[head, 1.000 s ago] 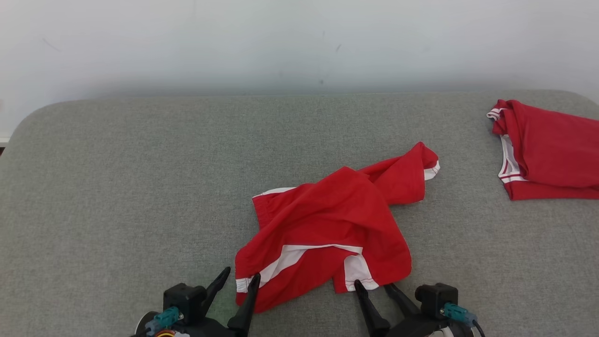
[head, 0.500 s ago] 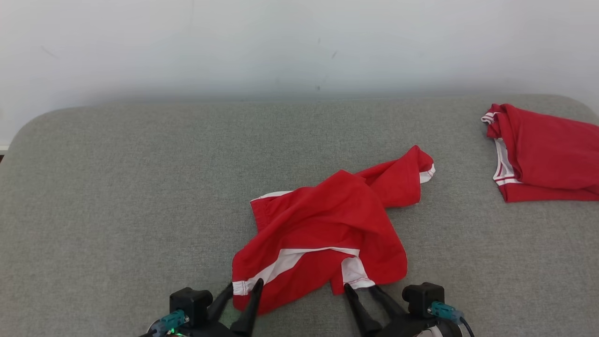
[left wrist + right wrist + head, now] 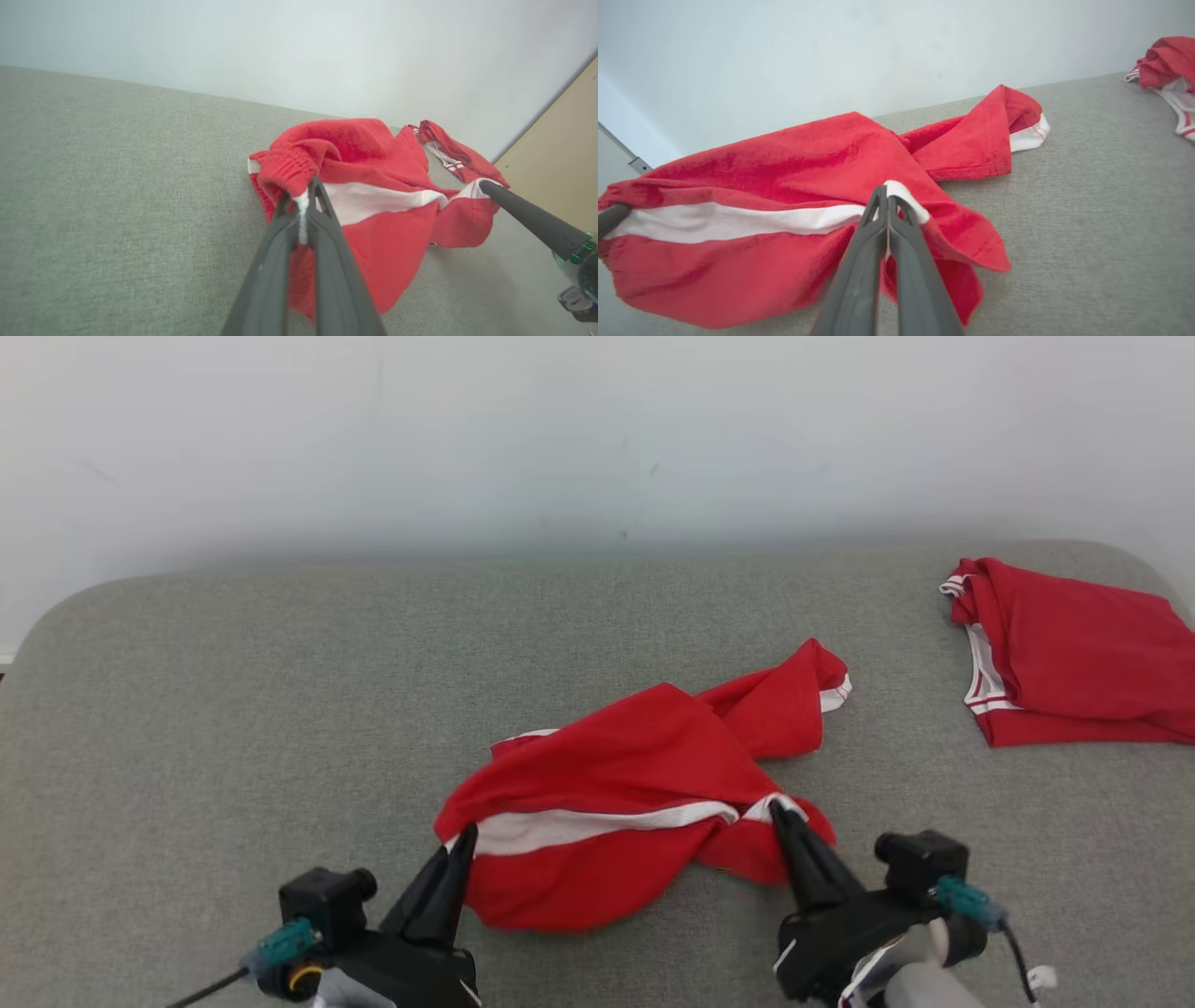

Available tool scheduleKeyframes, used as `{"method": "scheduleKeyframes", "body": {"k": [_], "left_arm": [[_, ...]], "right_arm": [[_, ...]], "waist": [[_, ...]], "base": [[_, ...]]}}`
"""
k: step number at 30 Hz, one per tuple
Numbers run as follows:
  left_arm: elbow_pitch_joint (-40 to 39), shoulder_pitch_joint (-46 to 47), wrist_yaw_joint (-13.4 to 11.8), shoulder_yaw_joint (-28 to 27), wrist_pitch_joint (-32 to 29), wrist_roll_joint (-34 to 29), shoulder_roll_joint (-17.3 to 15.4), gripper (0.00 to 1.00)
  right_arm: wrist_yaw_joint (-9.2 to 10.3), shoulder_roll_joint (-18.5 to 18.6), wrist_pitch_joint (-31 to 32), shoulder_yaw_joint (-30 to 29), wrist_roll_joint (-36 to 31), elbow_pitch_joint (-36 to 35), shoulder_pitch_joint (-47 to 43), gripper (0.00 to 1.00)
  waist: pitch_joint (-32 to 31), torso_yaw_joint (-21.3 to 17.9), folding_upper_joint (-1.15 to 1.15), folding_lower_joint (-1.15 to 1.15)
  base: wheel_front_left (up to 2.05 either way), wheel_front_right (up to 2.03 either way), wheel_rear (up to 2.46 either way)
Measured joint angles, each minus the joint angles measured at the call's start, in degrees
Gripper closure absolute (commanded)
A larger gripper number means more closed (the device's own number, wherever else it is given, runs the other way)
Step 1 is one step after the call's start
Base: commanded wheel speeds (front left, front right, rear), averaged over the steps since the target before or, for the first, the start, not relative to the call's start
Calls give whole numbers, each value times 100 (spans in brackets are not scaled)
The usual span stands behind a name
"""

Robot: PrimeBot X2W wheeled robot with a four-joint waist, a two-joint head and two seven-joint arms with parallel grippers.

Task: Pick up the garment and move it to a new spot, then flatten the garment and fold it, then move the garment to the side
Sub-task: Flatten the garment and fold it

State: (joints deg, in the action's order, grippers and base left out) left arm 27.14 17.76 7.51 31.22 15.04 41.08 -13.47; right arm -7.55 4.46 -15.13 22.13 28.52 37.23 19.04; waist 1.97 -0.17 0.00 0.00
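A crumpled red garment (image 3: 644,775) with a white stripe lies in the middle of the grey padded table (image 3: 233,709). My left gripper (image 3: 464,835) is shut on the garment's near left corner, where white trim shows between the fingertips (image 3: 302,200). My right gripper (image 3: 778,812) is shut on the white-edged near right corner (image 3: 889,193). The near edge hangs lifted between the two grippers, the white stripe (image 3: 738,219) stretched across. The garment's far end (image 3: 803,695) still rests on the table. In the left wrist view the right gripper's finger (image 3: 528,217) reaches in from the right.
A second red garment (image 3: 1074,681) with white trim lies folded at the table's far right. A pale wall (image 3: 597,429) runs behind the table. Bare grey surface spreads to the left and front right.
Both grippers closed on the garment's near corners and lifted them, pulling the near edge up and taut. The head camera shifted, so the scene sits lower and slightly left.
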Motion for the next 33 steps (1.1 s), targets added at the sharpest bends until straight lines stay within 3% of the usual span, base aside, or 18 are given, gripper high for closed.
{"method": "scheduleKeyframes", "body": {"k": [10,15,16,20,26,33], "left_arm": [[-714,1122,0,87,0,233,-559,100],[-911,2457,0,400,-392,799,-960,100],[-956,3055,0,466,-620,977,-1082,100],[-881,4259,0,485,-1022,1372,-1233,100],[-469,5932,0,567,-1460,1678,-1314,100],[108,7436,0,779,-1612,1857,-1335,100]], "right_arm": [[0,691,0,44,-127,-808,931,100],[0,1137,67,241,138,-953,2056,100],[0,1324,183,288,258,-1054,2628,100],[0,1585,486,280,531,-1137,3770,100],[0,1766,1009,223,945,-924,5517,100],[0,1798,1313,208,1032,-186,7073,100]], "waist": [[201,-124,0,0],[488,-148,0,1],[646,-151,0,1],[1030,-153,1,1],[1717,-165,1,2],[2416,-190,1,3]], "base": [[0,0,0],[0,0,0],[0,0,0],[0,0,0],[0,0,0],[0,0,0]]}}
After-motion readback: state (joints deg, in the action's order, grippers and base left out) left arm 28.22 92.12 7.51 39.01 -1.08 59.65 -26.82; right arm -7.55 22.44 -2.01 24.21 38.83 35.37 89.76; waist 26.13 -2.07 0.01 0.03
